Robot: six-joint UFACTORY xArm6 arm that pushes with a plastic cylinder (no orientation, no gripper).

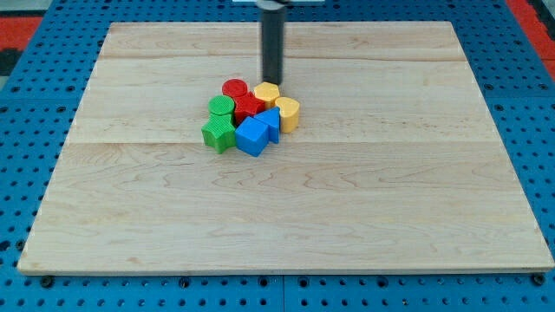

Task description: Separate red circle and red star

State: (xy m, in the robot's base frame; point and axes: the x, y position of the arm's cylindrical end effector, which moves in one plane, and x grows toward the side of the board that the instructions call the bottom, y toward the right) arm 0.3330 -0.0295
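Camera view: my tip [272,81], a bare rod with nothing grasped, sits just above the yellow block [266,93]; below-left, red circle [234,87] touches red star [249,107], hemmed by green [220,107] and blue [252,134] blocks.

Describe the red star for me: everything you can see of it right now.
The red star is a small glossy red block lying flat mid-cluster. It looks pressed against the red circle above-left, with yellow blocks to its right, green left, blue below. My tip is just above-right, not touching it.
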